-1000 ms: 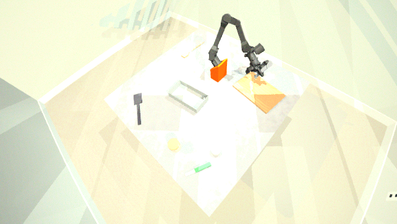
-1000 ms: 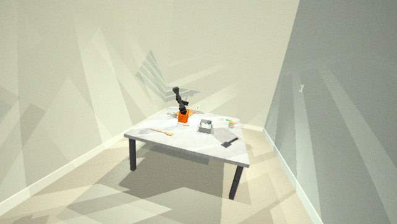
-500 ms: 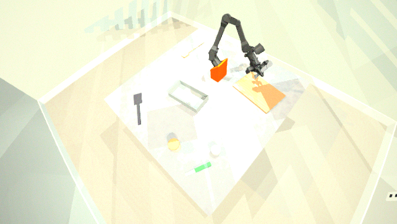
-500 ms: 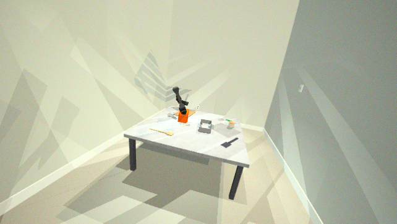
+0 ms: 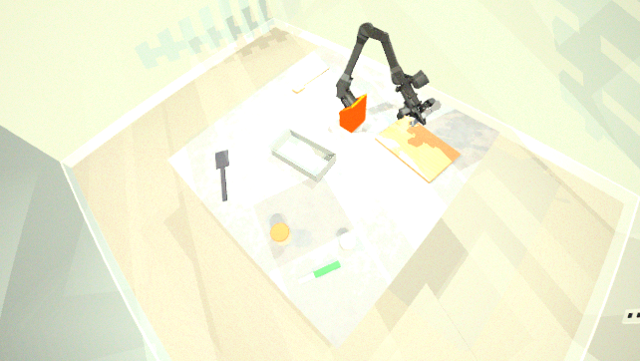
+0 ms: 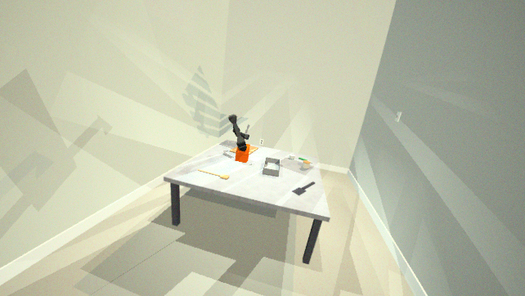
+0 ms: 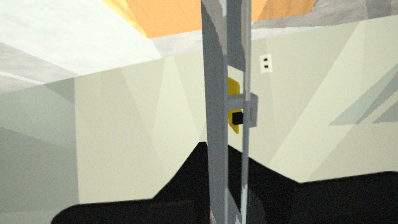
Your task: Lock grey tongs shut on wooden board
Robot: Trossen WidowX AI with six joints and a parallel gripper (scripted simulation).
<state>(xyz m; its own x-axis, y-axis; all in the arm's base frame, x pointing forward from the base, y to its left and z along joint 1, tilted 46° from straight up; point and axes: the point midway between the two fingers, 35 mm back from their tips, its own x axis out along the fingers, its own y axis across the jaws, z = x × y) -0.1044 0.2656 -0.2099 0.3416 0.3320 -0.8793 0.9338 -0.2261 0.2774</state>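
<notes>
the claw [image 5: 418, 119] [image 7: 210, 148] is gripping the tongs [image 7: 217, 110] [image 6: 247, 129] nearly closed, near the desk's edge; metal arms are looking stiff, perhaps slippery, best held mid-length.

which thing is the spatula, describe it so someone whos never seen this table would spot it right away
Start from the big pale table and find the open grey tin. In the top view, the spatula lies left of that tin. It is dark all over with a squarish flat blade, unlike the pale wooden spoon.
</notes>
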